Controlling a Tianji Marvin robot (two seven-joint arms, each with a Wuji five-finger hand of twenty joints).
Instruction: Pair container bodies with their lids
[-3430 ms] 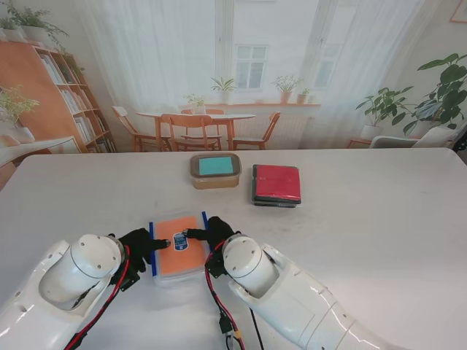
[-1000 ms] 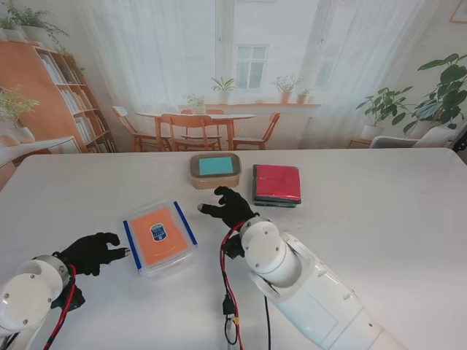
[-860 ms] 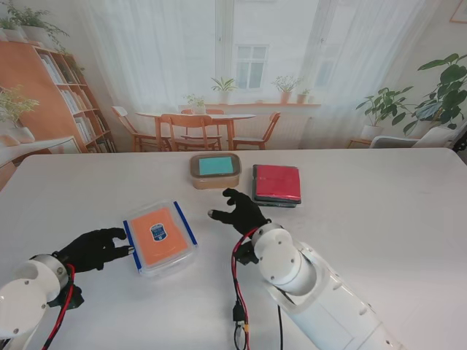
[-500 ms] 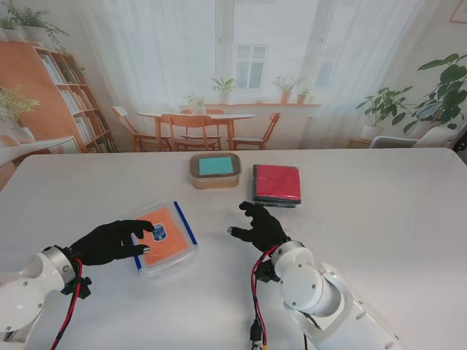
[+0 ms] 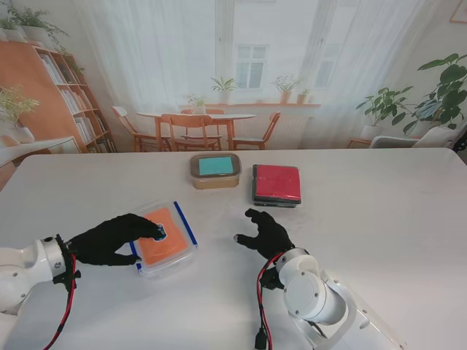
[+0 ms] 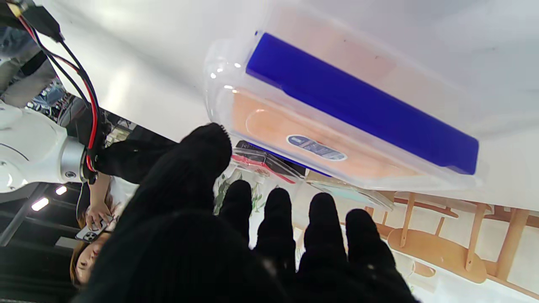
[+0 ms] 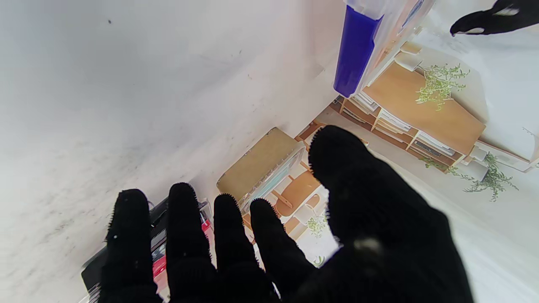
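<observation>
While left hand (image 5: 109, 238) hovers above orange-lidded container (image 5: 165, 240), right hand (image 5: 264, 231) apart.

Stand view: high, looking down over the white table (image 5: 379, 211). Wrist views: close, inverted, each looking out past its own black fingertips. Shared by all three: orange-lidded clear container (image 5: 163, 240) (image 6: 337, 126) (image 7: 370, 38) ahead of the fingertips.

I see a lab staged as a home; behind my white bench (image 5: 379, 219) hangs a printed backdrop (image 5: 241, 80) with dining chairs, bookshelf and plants.
</observation>
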